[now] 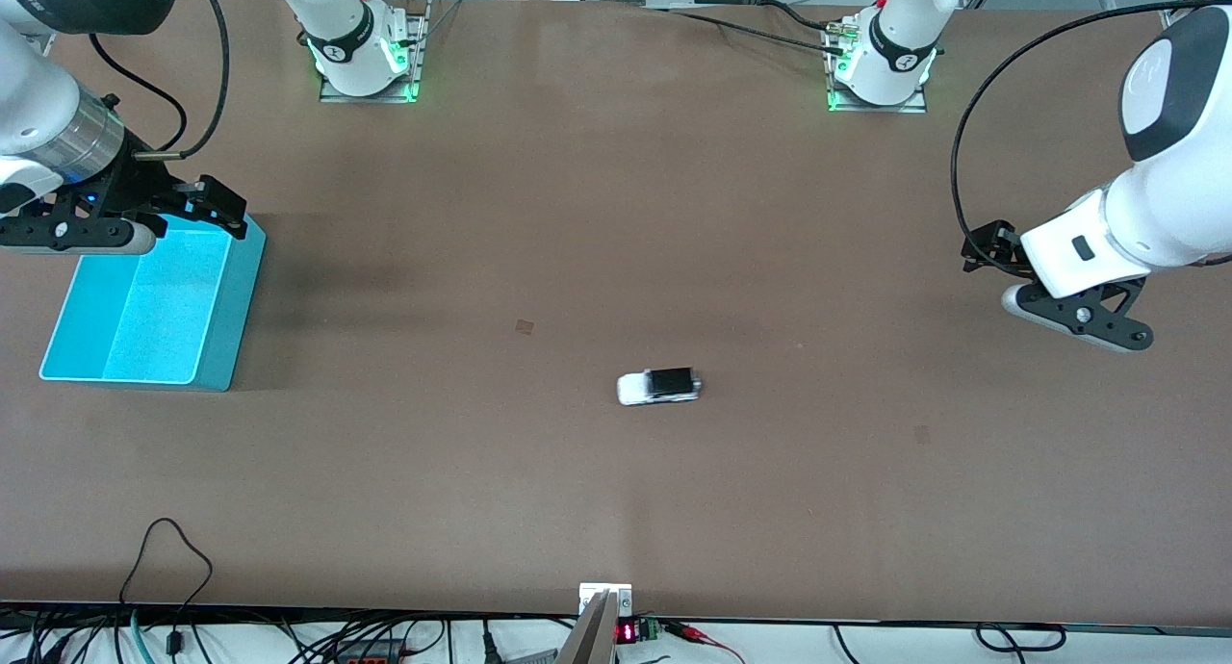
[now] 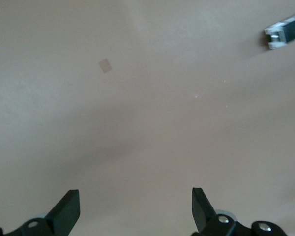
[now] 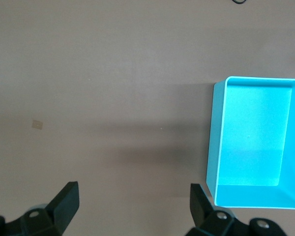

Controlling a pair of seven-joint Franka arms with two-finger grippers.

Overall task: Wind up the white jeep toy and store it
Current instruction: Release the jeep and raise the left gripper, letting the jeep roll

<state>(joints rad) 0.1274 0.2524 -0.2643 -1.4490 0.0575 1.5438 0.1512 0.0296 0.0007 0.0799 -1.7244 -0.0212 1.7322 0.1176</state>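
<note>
Brown tabletop (image 1: pixel 597 212) stretches wide beneath both of my arms, plain and matte. At the right arm's end sits a turquoise bin (image 1: pixel 219 327), open-topped, and I see nothing inside it in the front view or in the right wrist view (image 3: pixel 214 142).

Two small square patches mark the surface: one tan square (image 1: pixel 525 326) lies at about ten o'clock from the white jeep toy (image 1: pixel 658 386), a little farther from the front camera, and a darker one (image 1: pixel 922 435) lies at about four o'clock from it, nearer the camera. Cables and a small red display (image 1: pixel 626 632) run along the table's camera edge. Nothing stands between either of my grippers and the toy.

The white jeep toy rests on its wheels near the middle of the table, black roof panel up, lying lengthwise along the table. It is well apart from the bin.

My right gripper (image 1: pixel 188 212) hangs over the bin's rim farthest from the camera, jaws spread wide with nothing between them; its black fingers (image 3: pixel 66 199) show apart in the wrist view. My left gripper (image 1: pixel 1078 322) hovers over bare table at the left arm's end, also released and empty, fingers (image 2: pixel 69 209) spread. From it the toy (image 2: pixel 285 32) lies at roughly eight o'clock in the front view, well apart.
</note>
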